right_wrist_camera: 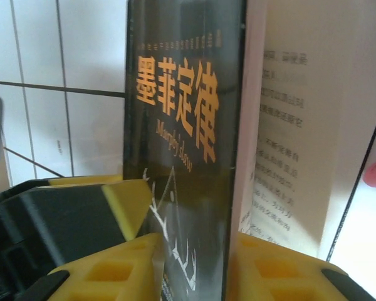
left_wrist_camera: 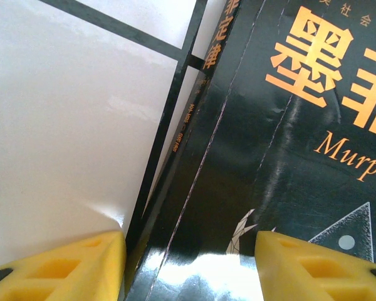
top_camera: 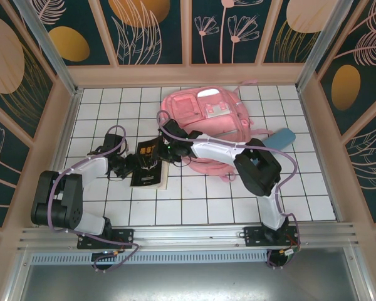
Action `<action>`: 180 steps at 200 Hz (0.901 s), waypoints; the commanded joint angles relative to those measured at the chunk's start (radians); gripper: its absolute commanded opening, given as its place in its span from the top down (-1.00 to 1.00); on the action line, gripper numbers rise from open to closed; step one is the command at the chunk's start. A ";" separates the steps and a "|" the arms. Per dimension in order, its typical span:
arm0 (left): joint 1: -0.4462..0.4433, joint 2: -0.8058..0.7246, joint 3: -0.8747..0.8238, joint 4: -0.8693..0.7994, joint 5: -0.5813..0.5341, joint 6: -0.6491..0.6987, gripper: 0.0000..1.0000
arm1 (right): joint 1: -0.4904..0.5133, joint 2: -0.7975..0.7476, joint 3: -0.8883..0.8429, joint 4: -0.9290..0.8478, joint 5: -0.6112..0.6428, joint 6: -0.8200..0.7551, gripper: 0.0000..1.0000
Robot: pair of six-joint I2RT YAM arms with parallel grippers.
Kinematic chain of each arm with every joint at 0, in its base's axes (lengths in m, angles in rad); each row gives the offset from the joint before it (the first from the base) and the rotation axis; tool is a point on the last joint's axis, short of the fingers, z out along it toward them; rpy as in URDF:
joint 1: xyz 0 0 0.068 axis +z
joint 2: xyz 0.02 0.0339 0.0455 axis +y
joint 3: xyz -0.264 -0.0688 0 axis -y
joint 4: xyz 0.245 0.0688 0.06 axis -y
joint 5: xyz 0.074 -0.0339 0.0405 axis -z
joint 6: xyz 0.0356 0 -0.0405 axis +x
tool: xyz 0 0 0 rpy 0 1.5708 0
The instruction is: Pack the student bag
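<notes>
The pink student bag (top_camera: 207,119) lies at the back middle of the tiled table. In front of it to the left lies a black book (top_camera: 147,164) with orange title characters (left_wrist_camera: 269,157). My left gripper (top_camera: 128,164) is open at the book's left edge, straddling the spine (left_wrist_camera: 191,269): one fingertip over the white tile, the other over the cover. My right gripper (top_camera: 166,150) is at the book's right edge, part open around the front cover (right_wrist_camera: 182,113), which stands lifted off the printed pages (right_wrist_camera: 288,138). The gripper's midpoint (right_wrist_camera: 194,269) lies on that cover.
A small blue pencil case (top_camera: 282,138) lies right of the bag, behind the right arm's elbow. Wooden walls (top_camera: 69,113) close off the table on the left, back and right. White tiles lie bare in front of the book and toward the right front.
</notes>
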 commanded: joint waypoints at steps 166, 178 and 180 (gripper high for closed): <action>-0.002 -0.048 0.024 0.280 0.421 -0.080 -0.89 | -0.246 -0.308 -0.283 0.240 -0.359 -0.246 0.98; -0.004 -0.040 0.011 0.340 0.472 -0.108 -0.89 | -0.257 -0.313 -0.293 0.248 -0.371 -0.243 0.98; -0.004 -0.038 0.008 0.352 0.479 -0.114 -0.89 | -0.259 -0.313 -0.294 0.248 -0.373 -0.242 0.98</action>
